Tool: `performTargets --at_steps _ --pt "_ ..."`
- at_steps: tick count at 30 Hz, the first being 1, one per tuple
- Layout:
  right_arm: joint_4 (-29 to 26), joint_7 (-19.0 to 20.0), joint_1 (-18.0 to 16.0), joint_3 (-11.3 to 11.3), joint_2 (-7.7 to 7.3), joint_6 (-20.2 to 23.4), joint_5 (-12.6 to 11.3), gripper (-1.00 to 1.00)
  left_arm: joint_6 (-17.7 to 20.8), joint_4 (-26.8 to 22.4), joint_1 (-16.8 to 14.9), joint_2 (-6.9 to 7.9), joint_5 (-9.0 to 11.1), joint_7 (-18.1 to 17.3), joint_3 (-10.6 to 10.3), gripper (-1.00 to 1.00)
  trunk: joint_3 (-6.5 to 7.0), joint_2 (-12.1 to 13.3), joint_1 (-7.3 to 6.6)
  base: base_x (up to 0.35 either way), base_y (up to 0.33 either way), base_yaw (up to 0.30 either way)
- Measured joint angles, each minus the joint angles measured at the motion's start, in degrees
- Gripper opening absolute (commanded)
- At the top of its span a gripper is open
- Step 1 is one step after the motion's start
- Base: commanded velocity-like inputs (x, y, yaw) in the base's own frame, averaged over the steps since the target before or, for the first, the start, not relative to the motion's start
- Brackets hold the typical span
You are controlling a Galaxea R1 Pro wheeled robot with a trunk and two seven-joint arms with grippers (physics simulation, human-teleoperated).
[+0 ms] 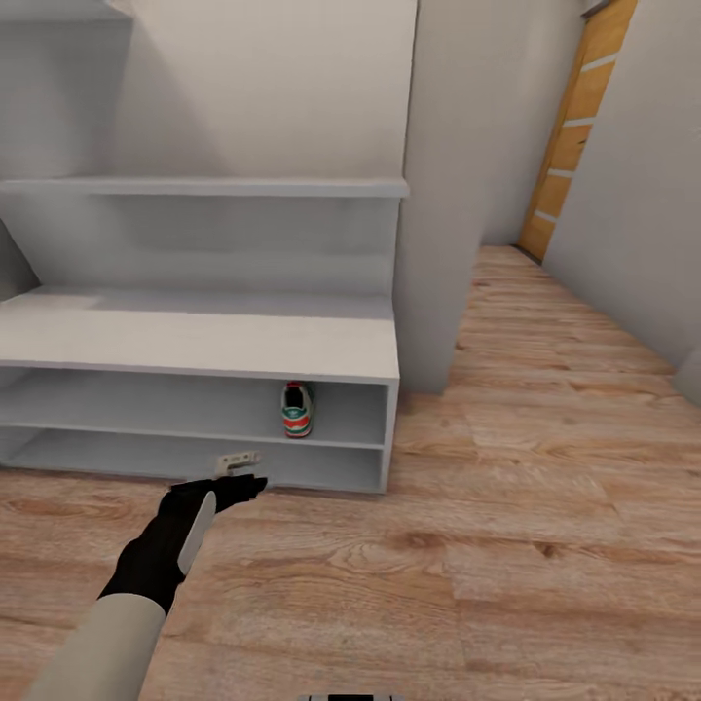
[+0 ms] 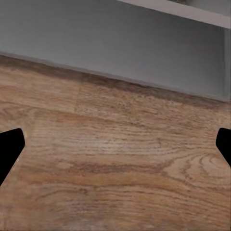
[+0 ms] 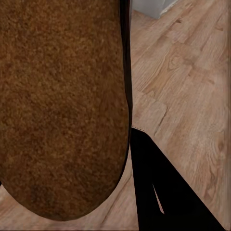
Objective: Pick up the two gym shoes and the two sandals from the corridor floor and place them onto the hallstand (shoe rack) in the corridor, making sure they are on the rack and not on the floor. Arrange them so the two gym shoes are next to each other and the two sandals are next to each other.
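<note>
A brown sandal [image 3: 62, 106] fills the right wrist view, pressed against a dark finger [image 3: 159, 192] of the right gripper, so it looks clamped there, though I cannot tell for certain; the left gripper [image 2: 115, 149] hangs spread and empty over the floor [image 1: 545, 506], just before the rack [image 1: 195, 341]; one gym shoe [image 1: 297, 409] stands heel-out in the rack's upper compartment, at its right end. Judged risk: a thin grip on the sandal's edge could let it slip to the floor, or it could be set apart from its mate.
</note>
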Motion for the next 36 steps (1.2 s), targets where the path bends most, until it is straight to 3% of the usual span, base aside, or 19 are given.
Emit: performTargets --at_steps 1,6,9,16,23,36 --pt "0.0 0.0 0.0 0.0 0.0 0.0 0.0 -1.0 -3.5 0.0 0.3 0.06 0.0 -0.1 0.0 1.0 0.0 0.0 -0.01 -0.034 0.307 0.0" --pt "0.0 -0.1 0.0 0.0 0.0 0.0 0.0 -1.0 -4.7 0.1 0.5 0.33 0.0 -0.2 0.0 1.0 0.0 0.0 -0.02 -0.013 0.311 0.0" --pt "0.0 -0.1 0.0 0.0 0.0 0.0 0.0 -1.0 -5.3 0.6 0.7 1.18 0.1 -0.4 0.0 1.0 0.0 0.0 -0.01 -0.047 0.313 0.0" --pt "0.0 -0.1 0.0 -0.1 0.0 0.0 -0.1 -1.0 -10.7 2.8 0.9 4.13 0.3 -0.9 1.0 1.0 0.0 0.0 -0.01 -0.095 0.313 0.0" --pt "0.0 -0.1 0.0 -0.1 0.0 0.1 -0.1 -1.0 -11.2 2.9 0.9 4.98 0.3 -1.8 1.2 1.0 0.0 0.0 -0.02 -0.047 0.316 0.0" --pt "0.0 -0.1 0.0 -0.1 0.0 0.3 -0.2 -1.0 -11.2 2.9 0.9 4.95 0.3 -2.0 1.2 1.0 0.0 0.0 0.0 -0.146 0.311 0.0"
